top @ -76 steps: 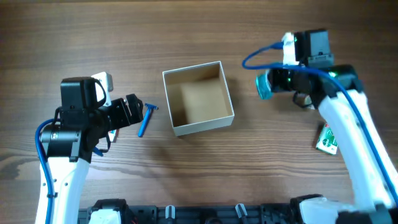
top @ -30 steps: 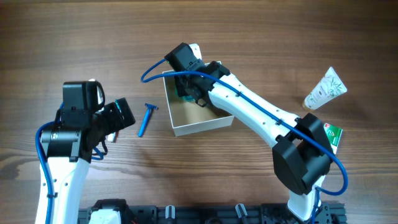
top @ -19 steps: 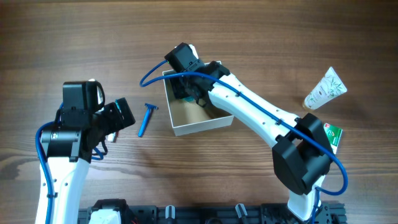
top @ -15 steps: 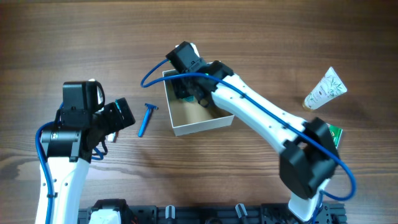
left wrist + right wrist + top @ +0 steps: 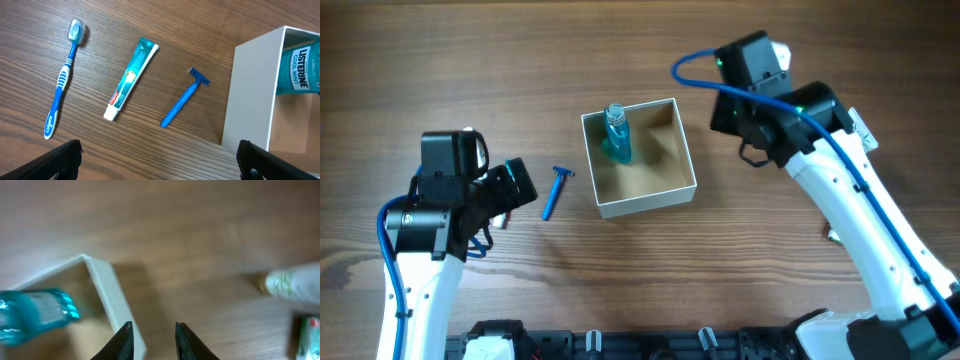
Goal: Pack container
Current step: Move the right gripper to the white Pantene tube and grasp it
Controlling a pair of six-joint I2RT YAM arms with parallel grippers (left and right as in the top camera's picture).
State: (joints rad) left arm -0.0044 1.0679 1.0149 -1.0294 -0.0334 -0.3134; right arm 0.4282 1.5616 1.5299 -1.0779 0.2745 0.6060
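The container point(image 5: 647, 205), a white-walled box with a tan inside, stands mid-table. A blue mouthwash bottle point(image 5: 616, 134) lies in its back left part; it also shows in the left wrist view point(image 5: 300, 67) and the right wrist view point(image 5: 35, 312). My right gripper point(image 5: 725, 118) is open and empty, raised just right of the container's right wall point(image 5: 107, 297); its fingers point(image 5: 152, 335) show in the right wrist view. My left gripper point(image 5: 515, 185) is wide open and empty point(image 5: 160, 167), left of the container wall point(image 5: 252, 95).
A blue razor point(image 5: 556, 190) lies between my left gripper and the container. In the left wrist view, a razor point(image 5: 184, 97), a toothpaste tube point(image 5: 131, 79) and a toothbrush point(image 5: 62, 85) lie on the wood. A white tube point(image 5: 292, 282) and a green packet point(image 5: 310, 335) lie to the right.
My right gripper let go of the mouthwash bottle inside the container and drew back up and to the right. The left arm has shifted and turned slightly.
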